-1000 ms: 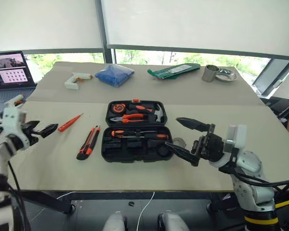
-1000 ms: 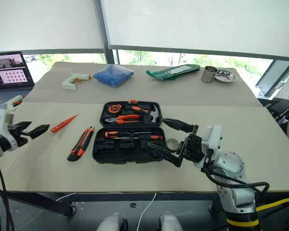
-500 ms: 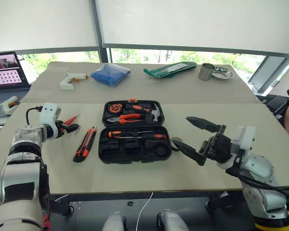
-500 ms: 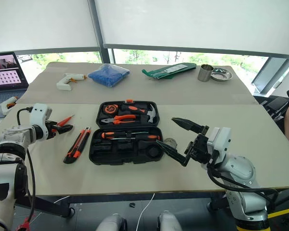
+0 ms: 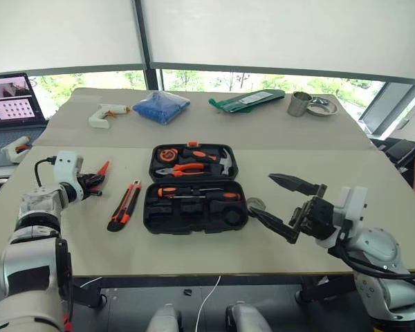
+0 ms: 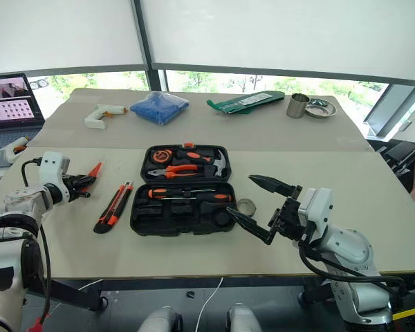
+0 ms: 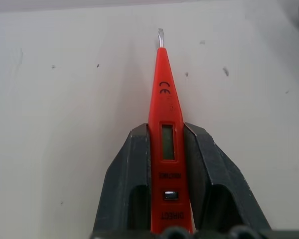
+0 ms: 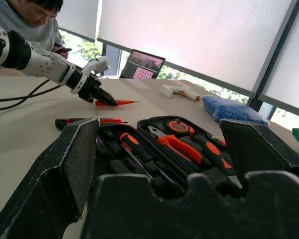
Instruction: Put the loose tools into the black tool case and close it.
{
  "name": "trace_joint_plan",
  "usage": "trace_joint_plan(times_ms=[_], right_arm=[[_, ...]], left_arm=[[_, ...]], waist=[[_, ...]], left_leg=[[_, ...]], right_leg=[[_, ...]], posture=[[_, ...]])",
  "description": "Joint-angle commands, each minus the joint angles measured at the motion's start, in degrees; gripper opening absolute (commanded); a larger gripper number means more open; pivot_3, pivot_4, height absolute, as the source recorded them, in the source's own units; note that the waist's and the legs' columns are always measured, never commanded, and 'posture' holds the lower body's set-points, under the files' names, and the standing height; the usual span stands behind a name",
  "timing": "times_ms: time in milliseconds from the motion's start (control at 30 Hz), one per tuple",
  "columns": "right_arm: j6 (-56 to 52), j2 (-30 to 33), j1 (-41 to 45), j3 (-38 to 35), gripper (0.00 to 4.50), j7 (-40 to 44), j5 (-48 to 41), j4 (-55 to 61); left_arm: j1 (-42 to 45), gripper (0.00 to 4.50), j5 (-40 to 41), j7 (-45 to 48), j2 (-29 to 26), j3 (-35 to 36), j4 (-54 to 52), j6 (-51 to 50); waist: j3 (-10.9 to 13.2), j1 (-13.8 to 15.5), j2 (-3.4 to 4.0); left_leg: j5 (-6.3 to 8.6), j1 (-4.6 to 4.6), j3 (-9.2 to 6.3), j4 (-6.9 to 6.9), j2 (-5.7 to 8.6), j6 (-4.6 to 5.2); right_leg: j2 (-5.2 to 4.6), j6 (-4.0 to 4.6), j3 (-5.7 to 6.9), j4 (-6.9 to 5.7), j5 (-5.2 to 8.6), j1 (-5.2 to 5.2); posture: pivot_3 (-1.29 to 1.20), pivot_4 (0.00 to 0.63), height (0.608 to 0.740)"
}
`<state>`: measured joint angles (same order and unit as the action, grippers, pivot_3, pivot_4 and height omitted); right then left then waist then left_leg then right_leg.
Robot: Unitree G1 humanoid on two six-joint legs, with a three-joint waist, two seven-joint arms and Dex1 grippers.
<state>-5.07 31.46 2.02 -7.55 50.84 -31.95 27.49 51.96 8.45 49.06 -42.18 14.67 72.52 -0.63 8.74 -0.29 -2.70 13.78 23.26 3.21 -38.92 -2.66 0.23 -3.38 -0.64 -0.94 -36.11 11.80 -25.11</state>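
we see the black tool case [image 5: 195,187] lying open in the middle of the table [image 5: 194,249], its lid half toward the windows. in the lid's moulded slots sit a round tape measure [image 5: 167,155], orange-handled pliers [image 5: 188,167] and a hammer [image 5: 221,161]. the near half holds two orange-and-black screwdrivers [image 5: 197,193] across its upper slots, with dark moulded pockets below them, and something round and dark sits in its right-hand corner [image 5: 233,216], though we cannot tell what it is.

just left of the case the utility knife [image 5: 125,205] lies flat on the table. further left, the left gripper [image 5: 92,184] has its two black fingers [image 7: 127,184] clamped on the handle of the slim red voltage tester [image 7: 165,134], whose metal tip points away from the wrist. a small tape roll [image 5: 256,204] rests on the table beside the case's right edge. the right gripper [image 5: 285,205] hangs over the table to the right of the case, its jaws spread wide and holding nothing.

at the far side of the table we see a white glue gun [image 5: 107,113], a blue bag [image 5: 162,106], a green packet [image 5: 247,101], a metal cup [image 5: 299,104] and a metal dish [image 5: 324,107]. a laptop [image 5: 12,107] stands at the left, and a person [image 8: 32,20] sits behind the left arm. white blinds [image 5: 263,31] cover the windows above.
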Motion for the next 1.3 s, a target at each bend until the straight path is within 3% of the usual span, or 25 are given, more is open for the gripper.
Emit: trace_joint_plan(times_ms=[33,200,367,533,700,1300], right_arm=[[2.9,2.1,1.2,-3.4,4.5,3.7,-2.3,-0.5],[1.6,5.2,3.2,-4.0,4.5,7.6,-3.4,-3.2],[-0.9,6.1,6.1,-0.7,4.5,9.0,-4.1,-4.0],[-2.3,4.5,8.1,3.1,4.5,7.5,-3.2,-2.4],[-3.2,5.0,8.7,2.3,4.5,6.1,-3.1,-2.6],[-5.7,6.7,6.8,3.4,4.5,3.0,-1.4,0.1]], left_arm=[[2.0,0.47,4.8,27.4,-2.5,-2.9,-13.7,1.1],[-0.1,0.47,4.6,42.2,-3.5,-11.7,-31.6,-6.4],[-2.2,0.47,1.7,41.0,-1.6,-18.0,-42.8,-8.6],[-4.5,0.47,-4.3,37.6,-0.8,-24.2,-45.6,-8.8],[-6.1,0.47,-6.6,36.0,0.4,-28.1,-49.1,-10.0],[-1.9,0.47,-13.4,32.8,4.4,-34.1,-43.2,-7.5]], waist=[[0.0,0.2,-0.05],[0.0,0.3,-0.05],[0.0,0.2,-0.02],[0.0,-0.4,-0.02],[0.0,-0.2,-0.02],[0.0,0.8,-0.02]], left_leg=[[0.0,0.03,0.01,-0.02,0.01,0.0],[0.0,-0.01,0.05,-0.04,0.06,-0.01],[-0.01,-0.06,-0.01,-0.06,0.02,0.01],[-0.01,-0.09,-0.04,-0.05,-0.03,0.01],[-0.01,-0.01,-0.03,-0.1,0.0,0.01],[-0.01,-0.03,-0.04,-0.11,0.03,0.02]], right_leg=[[0.0,0.01,0.0,0.01,0.0,0.0],[-0.04,-0.03,-0.09,0.05,-0.01,0.07],[0.04,-0.08,-0.13,-0.01,0.03,0.09],[0.13,-0.2,-0.17,-0.04,0.1,0.08],[0.08,-0.2,-0.18,-0.02,0.09,0.05],[0.08,-0.2,-0.18,-0.03,0.09,0.06]], posture=[[0.0,0.15,0.74],[0.0,0.15,0.74],[0.0,0.15,0.74],[0.0,0.15,0.74],[0.0,0.15,0.74],[0.0,0.15,0.74]])
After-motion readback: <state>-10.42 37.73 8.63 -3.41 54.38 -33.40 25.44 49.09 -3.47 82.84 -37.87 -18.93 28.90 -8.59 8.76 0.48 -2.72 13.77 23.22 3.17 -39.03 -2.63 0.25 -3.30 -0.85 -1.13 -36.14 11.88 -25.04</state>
